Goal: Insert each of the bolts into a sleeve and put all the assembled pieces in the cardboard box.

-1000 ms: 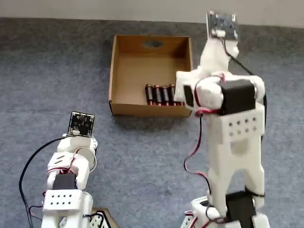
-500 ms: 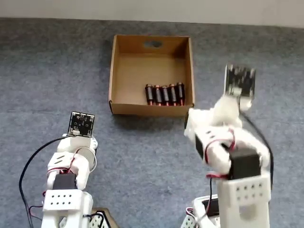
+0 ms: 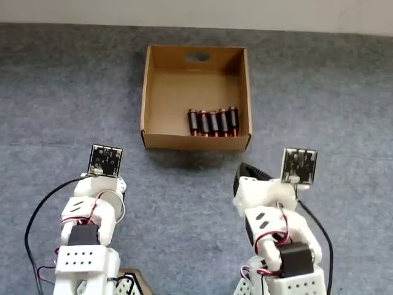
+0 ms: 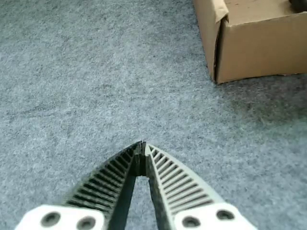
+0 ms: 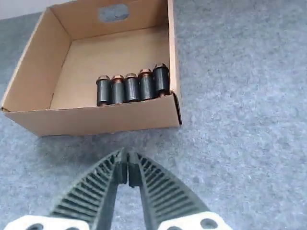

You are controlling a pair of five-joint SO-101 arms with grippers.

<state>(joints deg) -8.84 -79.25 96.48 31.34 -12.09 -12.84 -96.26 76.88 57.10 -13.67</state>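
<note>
One cardboard box (image 3: 175,92), open top, on grey carpet (image 3: 55,86). Five assembled pieces (image 3: 213,121) lie inside it, side by side in one row along the wall nearest the arms, toward the right arm's side. Two arms, both on the near side of the box and apart from it. Left gripper (image 4: 140,147): clenched, tips touching, empty, over carpet near a box corner. Right gripper (image 5: 126,163): clenched, empty, over carpet before the box's front wall
</note>
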